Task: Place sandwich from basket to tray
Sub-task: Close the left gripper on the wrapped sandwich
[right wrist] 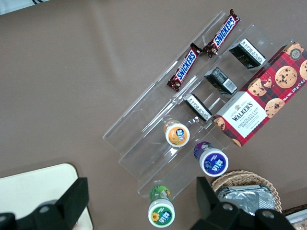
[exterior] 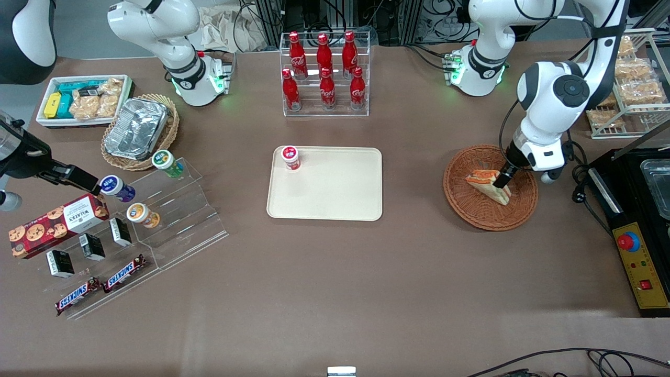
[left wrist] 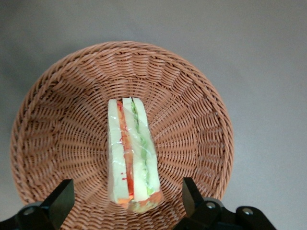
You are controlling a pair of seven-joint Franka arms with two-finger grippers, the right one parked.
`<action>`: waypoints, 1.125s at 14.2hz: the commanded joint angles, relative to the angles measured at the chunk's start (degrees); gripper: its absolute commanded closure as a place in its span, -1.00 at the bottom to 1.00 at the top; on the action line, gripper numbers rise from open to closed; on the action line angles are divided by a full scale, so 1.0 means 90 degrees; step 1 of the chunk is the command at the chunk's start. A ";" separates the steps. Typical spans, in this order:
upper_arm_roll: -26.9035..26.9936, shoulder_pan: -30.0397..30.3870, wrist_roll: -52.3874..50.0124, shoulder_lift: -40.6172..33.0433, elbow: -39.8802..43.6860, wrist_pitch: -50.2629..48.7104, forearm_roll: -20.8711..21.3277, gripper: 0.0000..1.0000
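Observation:
The sandwich (exterior: 487, 185) (left wrist: 132, 153), a wrapped wedge of pale bread with red, green and white filling, lies in the round reddish-brown wicker basket (exterior: 460, 201) (left wrist: 57, 120) toward the working arm's end of the table. My left gripper (exterior: 501, 182) (left wrist: 125, 199) hangs low over the basket, open. Its black fingers (left wrist: 61, 199) stand one on each side of the sandwich's wide end, with a gap to the bread on both sides. The cream tray (exterior: 335, 193) lies flat at the table's middle, well away from the basket.
A small red-lidded jar (exterior: 290, 157) stands on a tray corner. A clear rack of red cola bottles (exterior: 324, 73) is farther from the camera than the tray. A black control box (exterior: 636, 235) and a wire rack of bagged pastries (exterior: 631, 78) flank the basket.

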 commanded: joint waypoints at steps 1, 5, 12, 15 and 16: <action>0.0006 -0.0035 -0.0508 0.0283 -0.0048 0.0466 0.0120 -0.99; -0.0004 -0.0055 -0.0606 0.0459 -0.0058 0.0622 0.0120 -0.99; 0.0015 -0.0240 -0.0606 0.0752 -0.0156 0.0954 0.0139 -0.99; 0.0015 -0.0250 -0.0548 0.0782 -0.0166 0.0994 0.0139 -0.75; 0.0015 -0.0250 -0.0519 0.0763 -0.0156 0.0984 0.0178 -0.48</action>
